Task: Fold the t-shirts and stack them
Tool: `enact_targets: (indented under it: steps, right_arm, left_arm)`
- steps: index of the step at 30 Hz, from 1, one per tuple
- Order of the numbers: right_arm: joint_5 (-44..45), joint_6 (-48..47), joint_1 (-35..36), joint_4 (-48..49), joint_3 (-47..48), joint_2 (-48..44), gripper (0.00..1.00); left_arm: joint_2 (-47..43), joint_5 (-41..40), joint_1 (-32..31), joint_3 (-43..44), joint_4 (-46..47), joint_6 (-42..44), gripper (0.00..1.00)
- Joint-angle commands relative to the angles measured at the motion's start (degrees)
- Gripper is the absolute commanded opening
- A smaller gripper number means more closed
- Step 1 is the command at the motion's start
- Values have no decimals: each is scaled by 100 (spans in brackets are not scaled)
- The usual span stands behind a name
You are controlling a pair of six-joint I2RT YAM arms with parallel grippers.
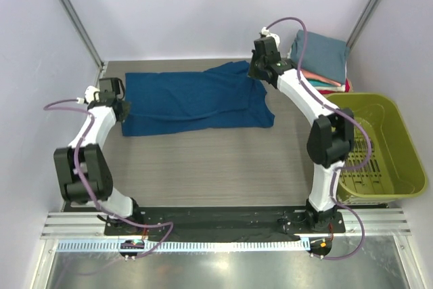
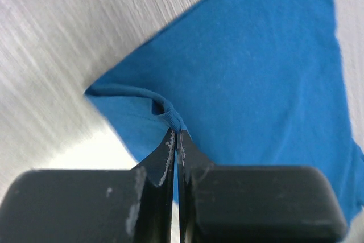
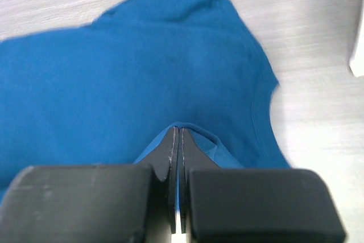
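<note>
A dark blue t-shirt (image 1: 193, 99) lies spread across the far half of the table, folded lengthwise, no print showing. My left gripper (image 1: 116, 103) is shut on its left edge; in the left wrist view the gripper (image 2: 177, 132) pinches a fold of the blue cloth (image 2: 256, 78). My right gripper (image 1: 260, 72) is shut on the shirt's right end; in the right wrist view the gripper (image 3: 179, 130) pinches the blue cloth (image 3: 142, 66) lifted into a small peak. A stack of folded shirts (image 1: 321, 59), slate-teal on top with coral, white and red edges below, sits at the far right.
An olive-green plastic basket (image 1: 399, 133) stands at the right side of the table, next to the right arm. White walls close the far side and both sides. The grey table surface (image 1: 216, 167) shows between the shirt and the arm bases.
</note>
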Motion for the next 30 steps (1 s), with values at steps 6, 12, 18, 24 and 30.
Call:
enact_targets:
  steps: [6,12,18,24,30]
  right_arm:
    - [-517,-345,-279,-143,2431,2004,8]
    - [-650,-434,-587,-460,3192,2299,84]
    - [-641,-101,-736,312,118,384,87]
    - [-1307,322,-807,1174,-2670,-1058,86]
    - [-1836,384,-1035,1614,-3762,-1157,81]
  left_arm:
    - [1662,199,361,1522,-528,-26,2]
    - [2456,832,572,2597,-1135,308,60]
    - [1087,1069,545,674,-153,176,70]
    - [250,833,414,-935,507,378,65]
    - [126,665,414,-1411,937,378,66]
